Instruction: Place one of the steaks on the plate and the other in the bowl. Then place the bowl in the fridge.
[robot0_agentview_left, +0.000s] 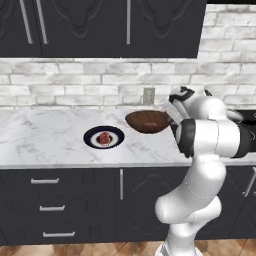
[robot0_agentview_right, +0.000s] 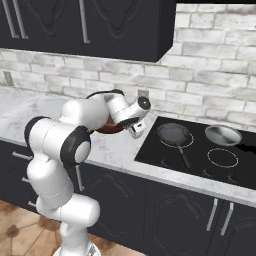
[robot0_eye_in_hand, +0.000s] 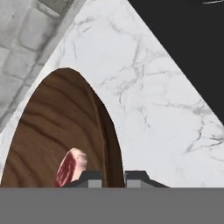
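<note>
At the wooden bowl's (robot0_eye_in_hand: 57, 131) rim, the gripper (robot0_eye_in_hand: 113, 177) was pinched tight on the edge, one finger inside, one outside. A steak (robot0_eye_in_hand: 70, 166) lay in the bowl just beside the inner fingertip. Bowl looked tilted, lifted off the marble counter (robot0_agentview_left: 45, 135), near the cooktop (robot0_agentview_right: 200, 155). 2nd steak (robot0_agentview_left: 104, 138) sat on the navy plate (robot0_agentview_left: 104, 137), well left of the bowl.

Grained wooden bowl (robot0_eye_in_hand: 57, 131), marble counter (robot0_eye_in_hand: 144, 87)
</note>
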